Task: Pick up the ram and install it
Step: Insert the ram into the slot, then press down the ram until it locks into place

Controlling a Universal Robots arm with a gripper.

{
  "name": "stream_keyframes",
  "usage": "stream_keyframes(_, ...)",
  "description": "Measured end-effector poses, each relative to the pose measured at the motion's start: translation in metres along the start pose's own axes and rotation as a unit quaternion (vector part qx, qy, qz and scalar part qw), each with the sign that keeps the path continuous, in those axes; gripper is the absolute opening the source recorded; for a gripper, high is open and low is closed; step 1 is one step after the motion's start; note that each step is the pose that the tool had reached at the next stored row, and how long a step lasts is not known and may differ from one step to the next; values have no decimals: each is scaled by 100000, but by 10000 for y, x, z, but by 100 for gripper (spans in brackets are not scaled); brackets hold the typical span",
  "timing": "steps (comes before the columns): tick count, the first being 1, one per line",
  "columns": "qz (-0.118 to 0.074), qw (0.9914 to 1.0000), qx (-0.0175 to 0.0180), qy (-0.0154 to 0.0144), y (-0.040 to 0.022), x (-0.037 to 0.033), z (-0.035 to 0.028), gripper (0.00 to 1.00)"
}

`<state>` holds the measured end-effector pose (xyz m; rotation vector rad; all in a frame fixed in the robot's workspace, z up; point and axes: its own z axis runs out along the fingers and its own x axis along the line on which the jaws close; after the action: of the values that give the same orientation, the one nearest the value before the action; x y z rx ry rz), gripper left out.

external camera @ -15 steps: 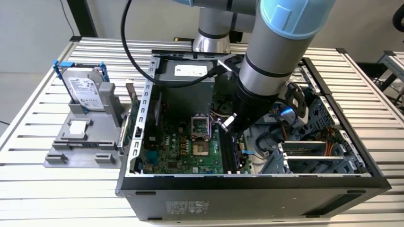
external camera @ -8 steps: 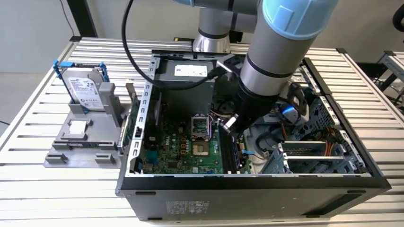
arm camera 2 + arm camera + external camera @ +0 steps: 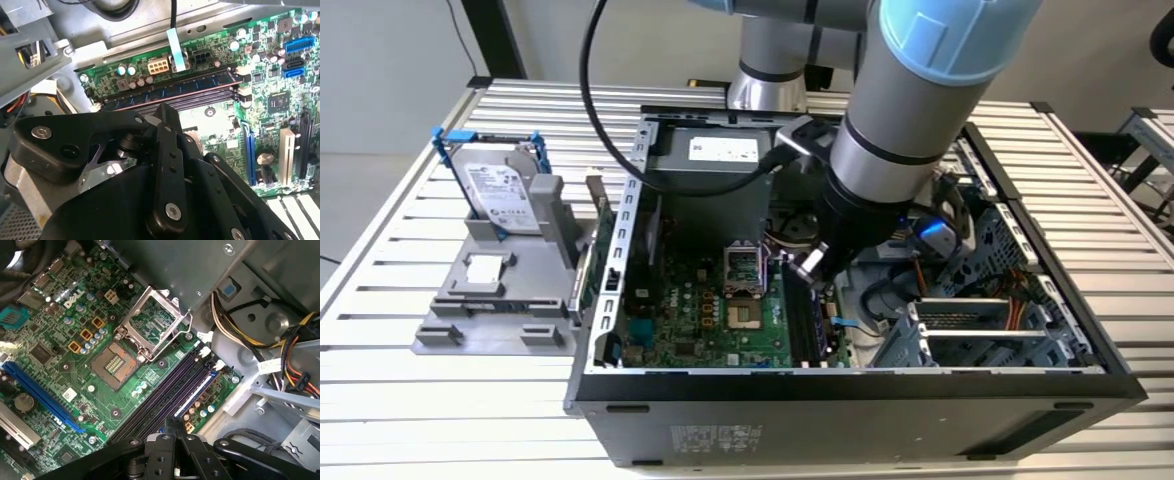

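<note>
The ram point(image 3: 170, 89) is lying in the upper middle of the second wrist view as a long dark blue stick, and it is already sitting in the outermost of the black memory slots point(image 3: 172, 100), the one nearest to the board's edge, with the small capacitors and a white connector just beside it. Its long axis is running parallel to the slots, slightly tilted upward toward the right of that frame. In the first wrist view the same stick point(image 3: 200, 390) is showing its shiny top edge in the lower middle, running diagonally along the slots point(image 3: 165, 397) beside the open processor socket point(image 3: 117, 362). The gripper point(image 3: 167, 112) is standing directly in front of the ram, close to the middle of its length; its two black fingers are pressed together with no visible gap, and they are not holding anything, as the ram is lying apart from their tips. Whether the stick is fully clicked down I cannot tell. In the exterior view the gripper point(image 3: 811, 268) is hanging low inside the open computer case point(image 3: 854, 385), above the right side of the green motherboard point(image 3: 707, 310), where the slots are.
</note>
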<state>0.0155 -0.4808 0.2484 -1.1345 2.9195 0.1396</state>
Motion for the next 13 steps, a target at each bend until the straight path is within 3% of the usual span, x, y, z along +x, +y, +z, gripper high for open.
stream_keyframes(7, -4150, 99913, -315, -61, -1, -1, 0, 0)
stream_keyframes(13, -8185, 99662, -134, -667, -1, -2, 1, 0)
